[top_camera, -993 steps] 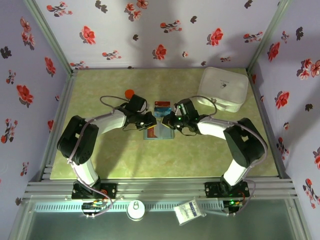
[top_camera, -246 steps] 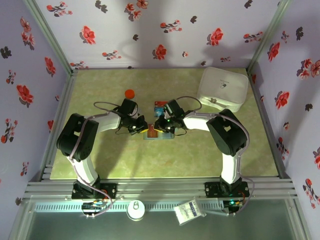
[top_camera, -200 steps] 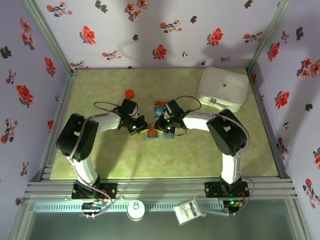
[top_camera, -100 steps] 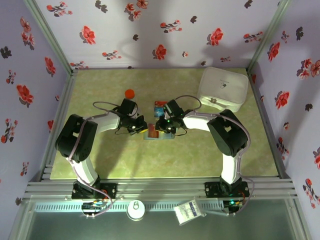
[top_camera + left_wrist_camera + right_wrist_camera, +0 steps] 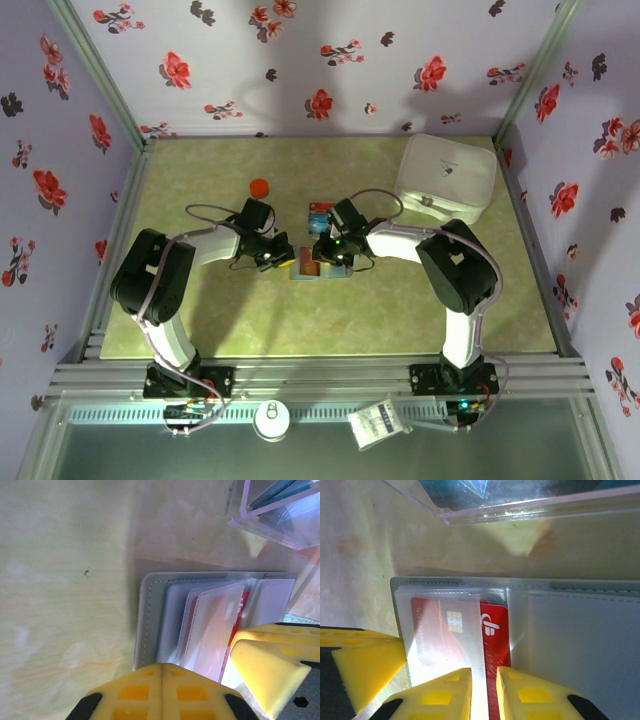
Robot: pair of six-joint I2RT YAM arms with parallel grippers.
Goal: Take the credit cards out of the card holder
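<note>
Open grey-blue folding card holder (image 5: 580, 650) sleeves a red plastic chip card (image 5: 495, 635), print unreadable; left pincer (image 5: 161, 680) fully closed, right pincer (image 5: 489, 677) part open over it, not gripping.

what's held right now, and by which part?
Looks like nothing: the right pincer is part open over the red card, which lies in the card holder. The left pincer is shut, nothing visible between.
</note>
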